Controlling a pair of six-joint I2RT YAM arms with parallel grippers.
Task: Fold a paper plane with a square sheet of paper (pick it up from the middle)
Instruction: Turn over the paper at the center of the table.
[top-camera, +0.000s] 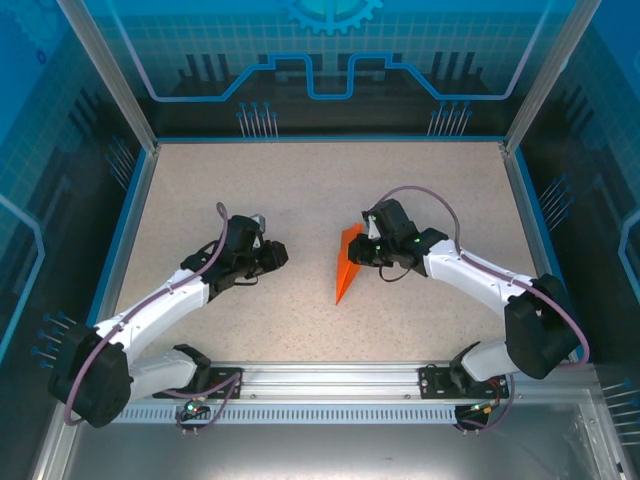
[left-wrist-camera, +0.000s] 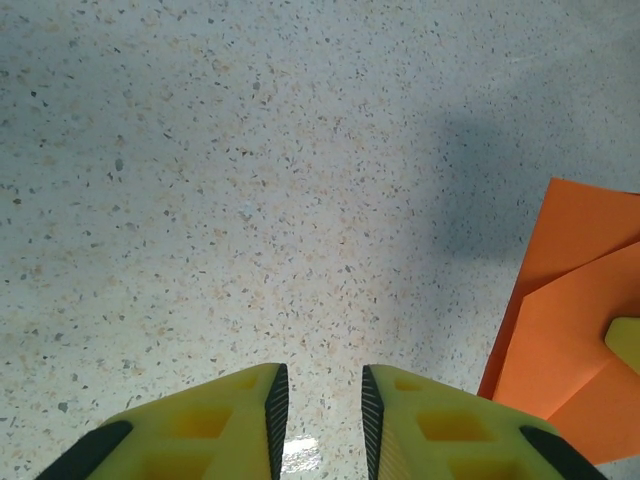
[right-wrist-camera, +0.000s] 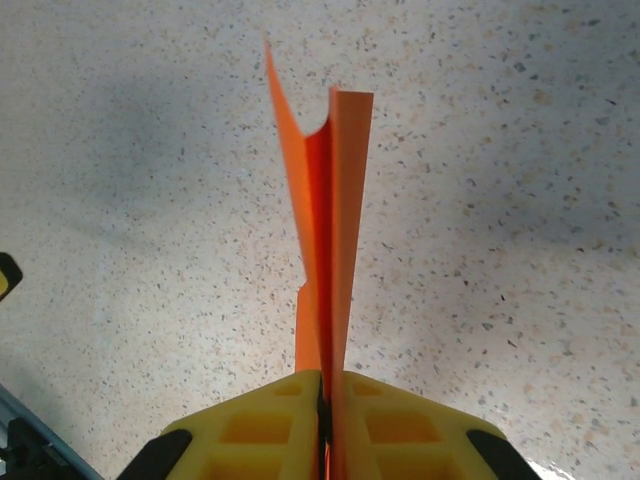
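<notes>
Paper plane (right-wrist-camera: 325, 250) bright orange, left pincer (left-wrist-camera: 320, 405) yellow and black, table (left-wrist-camera: 250, 180) speckled beige.

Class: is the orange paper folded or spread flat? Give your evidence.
Folded. The orange paper stands as doubled layers, pinched on edge in the right gripper; the left wrist view shows overlapping flaps.

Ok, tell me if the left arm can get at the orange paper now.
Probably yes: only bare table separates the open left gripper from the orange paper, which the right gripper pinches from the far side.
</notes>
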